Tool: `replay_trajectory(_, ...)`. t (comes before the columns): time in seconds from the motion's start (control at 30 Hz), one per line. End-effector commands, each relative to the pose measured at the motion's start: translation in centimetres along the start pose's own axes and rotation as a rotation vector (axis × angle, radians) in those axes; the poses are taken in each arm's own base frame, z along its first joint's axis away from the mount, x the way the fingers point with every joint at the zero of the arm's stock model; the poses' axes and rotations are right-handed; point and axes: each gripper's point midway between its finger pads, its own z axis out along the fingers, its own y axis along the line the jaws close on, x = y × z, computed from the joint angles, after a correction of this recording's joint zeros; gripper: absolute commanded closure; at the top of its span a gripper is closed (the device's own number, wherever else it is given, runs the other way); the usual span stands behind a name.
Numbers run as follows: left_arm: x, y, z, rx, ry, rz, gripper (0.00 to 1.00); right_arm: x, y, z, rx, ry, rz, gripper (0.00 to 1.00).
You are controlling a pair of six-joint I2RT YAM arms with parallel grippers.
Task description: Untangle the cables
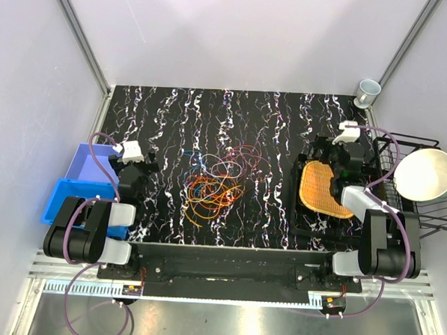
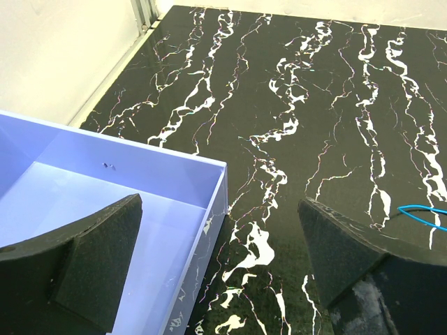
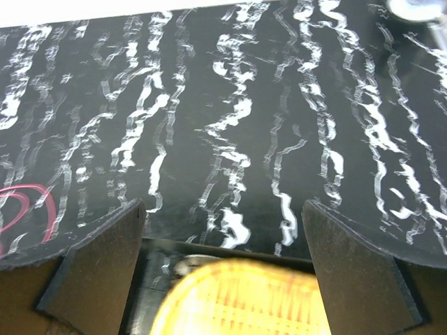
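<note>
The cables (image 1: 217, 184) lie in a loose tangle of orange, red, yellow, pale and blue loops on the middle of the black marbled table. My left gripper (image 1: 142, 165) is open and empty, left of the tangle and apart from it. In the left wrist view the left gripper (image 2: 220, 241) hangs over the lilac bin's corner, and a blue cable loop (image 2: 422, 213) shows at the right edge. My right gripper (image 1: 328, 152) is open and empty, right of the tangle. In the right wrist view the right gripper (image 3: 223, 244) hangs over the woven mat, with a red cable loop (image 3: 28, 209) at the far left.
A lilac bin (image 1: 83, 162) and a blue bin (image 1: 60, 204) stand at the left edge. An orange woven mat (image 1: 322, 189) lies on a black tray (image 1: 302, 220) at the right. A wire rack (image 1: 435, 212) holds a white bowl (image 1: 425, 173). A cup (image 1: 368, 90) stands at the back right.
</note>
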Motion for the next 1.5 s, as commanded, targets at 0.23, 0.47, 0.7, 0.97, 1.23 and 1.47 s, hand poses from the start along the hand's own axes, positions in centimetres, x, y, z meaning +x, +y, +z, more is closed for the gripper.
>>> replay_trajectory(0.23,-4.3,-0.6,0.3,-0.004,-0.038,0.013,0.01,-9.0,12.3,-0.5,-0.306,0.096,-0.020,0.00)
replay_trajectory(0.47,-12.9,-2.1,0.0,-0.030,0.128,-0.204,0.01,-16.5,17.6,-4.5,-0.417,0.003,0.115,0.00)
replay_trajectory(0.7,-8.4,-4.8,-1.8,0.003,0.472,-0.522,0.01,-14.6,17.1,-2.9,-0.366,0.080,0.451,0.02)
replay_trajectory(0.97,-11.7,-8.3,-6.2,0.293,0.505,-0.512,0.01,-15.1,20.1,-1.3,-0.449,0.290,0.420,0.00)
replay_trajectory(1.23,-7.6,-10.2,-10.0,0.305,0.618,-0.287,0.16,-15.6,20.0,0.9,-0.400,0.300,0.464,0.00)
replay_trajectory(1.47,-3.8,-13.3,-10.0,0.315,0.646,-0.198,0.21,-12.2,21.1,-0.1,-0.484,0.361,0.487,0.00)
